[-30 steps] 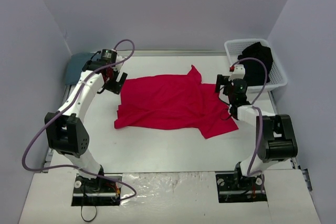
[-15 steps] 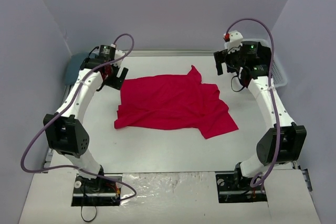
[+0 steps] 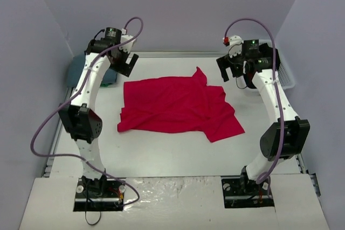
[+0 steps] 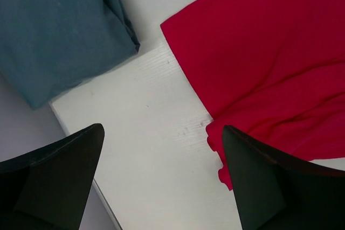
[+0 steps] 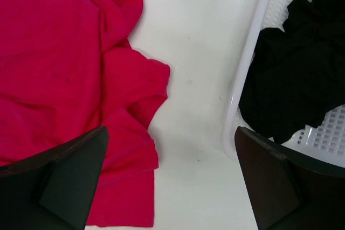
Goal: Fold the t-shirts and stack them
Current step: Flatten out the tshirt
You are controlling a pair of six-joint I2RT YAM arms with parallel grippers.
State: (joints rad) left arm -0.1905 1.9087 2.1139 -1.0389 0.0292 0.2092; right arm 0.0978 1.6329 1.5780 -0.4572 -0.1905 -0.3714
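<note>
Sprawling red t-shirt [image 3: 175, 106] on white table [image 3: 161, 154]

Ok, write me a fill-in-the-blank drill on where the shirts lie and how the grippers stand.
1. The spread-out t-shirt on the table is bright ____.
2. The black t-shirt lies in the white ____.
3. The blue-grey t-shirt lies at the table's far ____ corner.
4. The left gripper and the right gripper both stand ____, holding nothing.
Missing words: red; basket; left; open.
</note>
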